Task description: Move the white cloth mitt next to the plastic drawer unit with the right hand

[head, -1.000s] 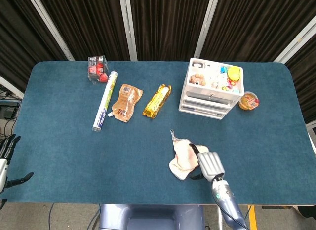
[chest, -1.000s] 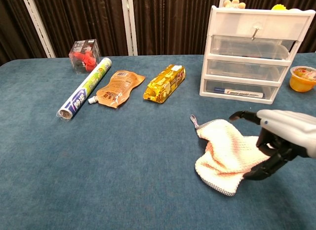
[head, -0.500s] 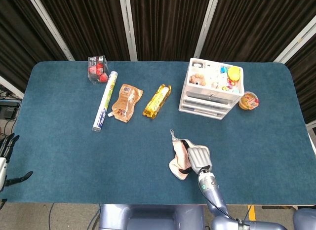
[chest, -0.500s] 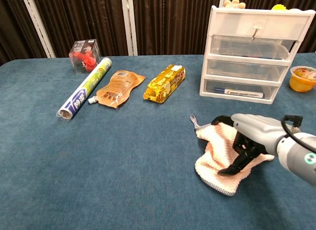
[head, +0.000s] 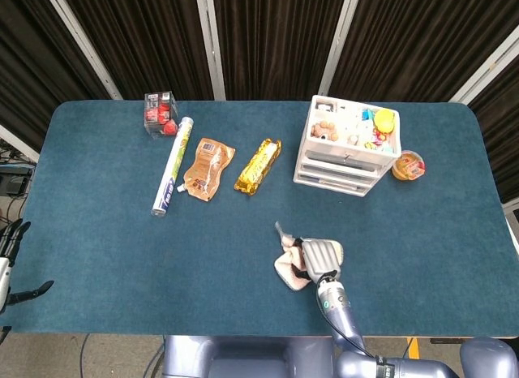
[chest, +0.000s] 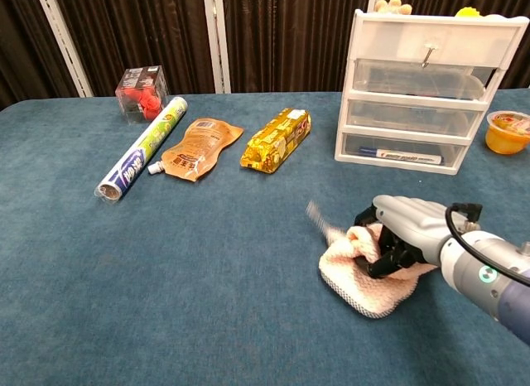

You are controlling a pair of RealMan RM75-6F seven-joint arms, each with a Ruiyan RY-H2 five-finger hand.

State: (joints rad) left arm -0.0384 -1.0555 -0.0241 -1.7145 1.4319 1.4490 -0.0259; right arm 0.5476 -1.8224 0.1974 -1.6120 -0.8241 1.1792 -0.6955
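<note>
The right hand (chest: 403,230) has its fingers curled into the white cloth mitt (chest: 363,272) and gathers a fold of it, so I judge that it holds the cloth, though the grip looks shallow. The mitt lies bunched on the blue tabletop (head: 105,232), in front of the plastic drawer unit (head: 347,147) but apart from it. Its small hanging loop (chest: 315,214) looks blurred in the chest view.

To do this step well, the hand should close firmly on a thick part of the cloth before it lifts, because a thin fold can slip out. Then it should raise the mitt only a little and carry it toward the free tabletop just beside the drawer unit. The side facing the gold snack packet (head: 259,165) seems better, since the orange jelly cup (head: 409,165) stands close on the other side. A low, slow carry keeps the loose edge from dragging on the drawers.

The left hand (head: 11,260) is at the left edge, with fingers spread and holding nothing.
</note>
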